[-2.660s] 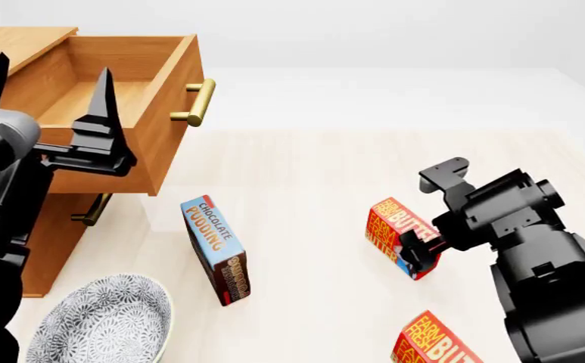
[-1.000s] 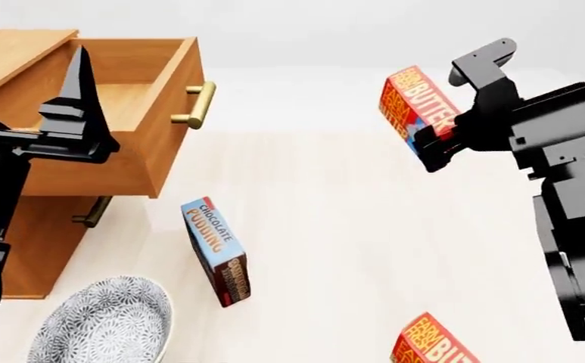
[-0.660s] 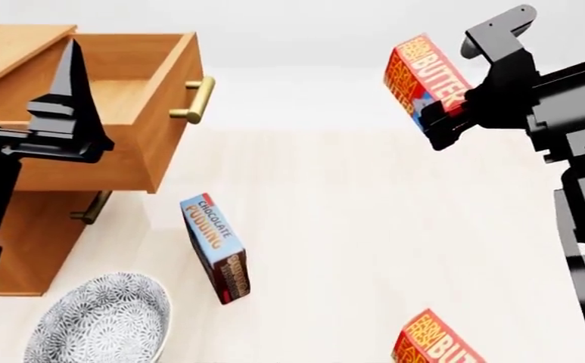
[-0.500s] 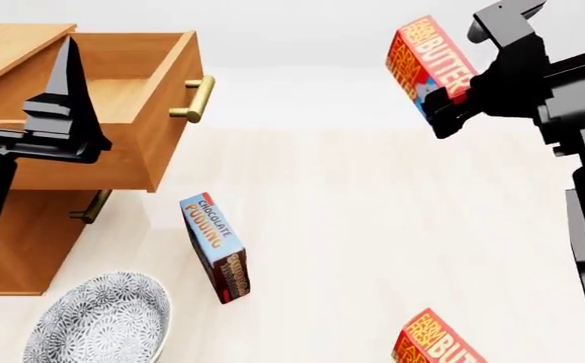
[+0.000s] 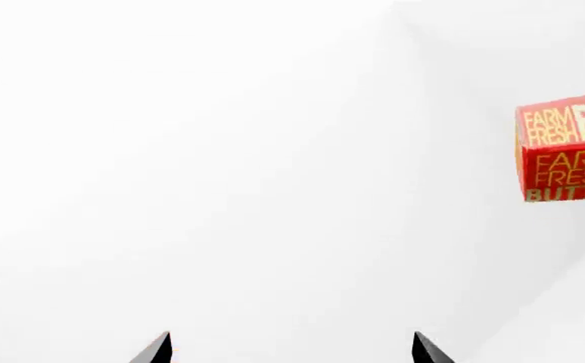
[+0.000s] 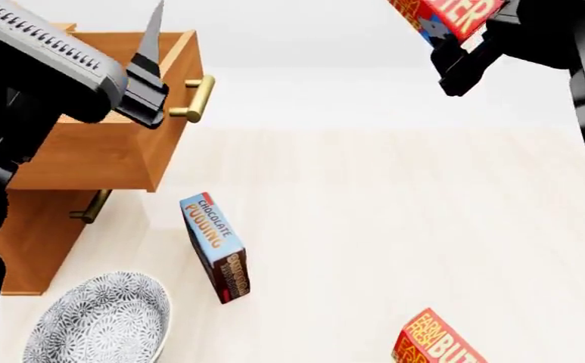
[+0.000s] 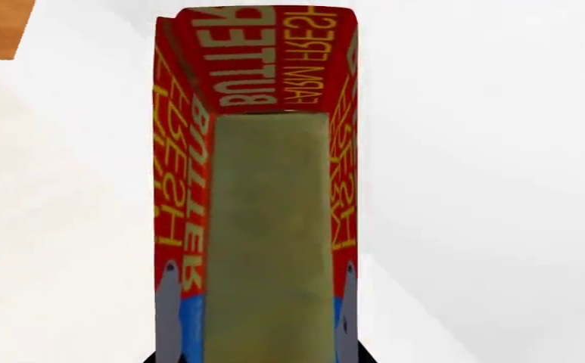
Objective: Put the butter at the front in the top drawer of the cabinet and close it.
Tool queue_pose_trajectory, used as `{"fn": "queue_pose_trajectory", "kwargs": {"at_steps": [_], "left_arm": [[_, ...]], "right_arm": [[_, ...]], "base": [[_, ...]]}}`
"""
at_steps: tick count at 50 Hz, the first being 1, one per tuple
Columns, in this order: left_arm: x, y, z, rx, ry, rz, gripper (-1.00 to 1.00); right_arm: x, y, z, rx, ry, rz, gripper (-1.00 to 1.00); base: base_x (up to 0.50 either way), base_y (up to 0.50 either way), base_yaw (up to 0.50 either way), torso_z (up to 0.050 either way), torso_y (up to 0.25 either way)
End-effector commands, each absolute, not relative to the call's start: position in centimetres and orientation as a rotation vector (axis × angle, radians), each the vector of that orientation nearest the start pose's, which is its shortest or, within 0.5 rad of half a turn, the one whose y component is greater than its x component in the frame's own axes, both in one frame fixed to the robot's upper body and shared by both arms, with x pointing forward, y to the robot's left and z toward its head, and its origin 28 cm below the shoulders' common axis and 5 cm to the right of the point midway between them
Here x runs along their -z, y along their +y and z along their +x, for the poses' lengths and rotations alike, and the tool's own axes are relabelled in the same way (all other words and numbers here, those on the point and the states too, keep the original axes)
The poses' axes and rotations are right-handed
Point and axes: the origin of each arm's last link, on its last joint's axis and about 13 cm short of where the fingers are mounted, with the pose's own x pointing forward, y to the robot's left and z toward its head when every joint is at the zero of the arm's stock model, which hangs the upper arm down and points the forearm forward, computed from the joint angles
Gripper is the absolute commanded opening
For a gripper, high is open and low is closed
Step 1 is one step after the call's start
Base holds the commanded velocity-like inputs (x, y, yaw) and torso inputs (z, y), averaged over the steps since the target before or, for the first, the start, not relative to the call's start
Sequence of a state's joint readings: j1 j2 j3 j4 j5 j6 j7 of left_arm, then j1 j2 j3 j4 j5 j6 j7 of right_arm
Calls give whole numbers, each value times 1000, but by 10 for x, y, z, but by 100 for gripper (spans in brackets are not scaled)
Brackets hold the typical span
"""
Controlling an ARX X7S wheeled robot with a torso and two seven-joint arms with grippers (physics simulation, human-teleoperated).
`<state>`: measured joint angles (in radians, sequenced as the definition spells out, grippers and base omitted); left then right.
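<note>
Left tool shows only two dark fingertips at the edge of the left wrist view, spread apart with nothing between them, so it is open; beyond them the butter hangs in mid-air against the white background, its lettering upright and its length running off the side of the picture.

Head view next; the right tool grips the butter high at the top edge, well above the surface and well apart from the top drawer, which stands pulled out of the cabinet; a second butter box, a pudding box and a patterned bowl lie below; the step in hand looks like the carry, and the next move calls for swinging the box across over the open drawer and lowering it in.

Right wrist view; the butter fills the picture, its long axis running up and down the picture, blue end nearest the fingers.
</note>
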<state>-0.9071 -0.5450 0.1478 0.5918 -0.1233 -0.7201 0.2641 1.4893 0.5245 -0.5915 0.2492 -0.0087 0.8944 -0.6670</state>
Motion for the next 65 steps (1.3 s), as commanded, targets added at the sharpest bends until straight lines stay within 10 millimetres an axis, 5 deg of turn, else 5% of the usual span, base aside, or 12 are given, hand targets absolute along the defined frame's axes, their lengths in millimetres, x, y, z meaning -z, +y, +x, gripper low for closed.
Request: {"fn": "queue_pose_trajectory", "kwargs": {"at_steps": [1, 13, 37, 65], "left_arm": [[-359, 270, 290, 272, -634, 981, 100], [-369, 261, 308, 338, -658, 1264, 100], [-355, 259, 315, 399, -782, 1413, 100], [-325, 254, 318, 564, -700, 1381, 100]], "right_arm": [[-392, -194, 336, -134, -181, -917, -100], [-390, -197, 326, 95, -270, -1131, -100], [-373, -193, 310, 275, -345, -1670, -100], [-346, -194, 304, 159, -346, -1846, -100]], "base": [[0, 0, 0, 0, 0], [0, 0, 0, 0, 2], [0, 0, 0, 0, 1], [0, 0, 0, 1, 1]]}}
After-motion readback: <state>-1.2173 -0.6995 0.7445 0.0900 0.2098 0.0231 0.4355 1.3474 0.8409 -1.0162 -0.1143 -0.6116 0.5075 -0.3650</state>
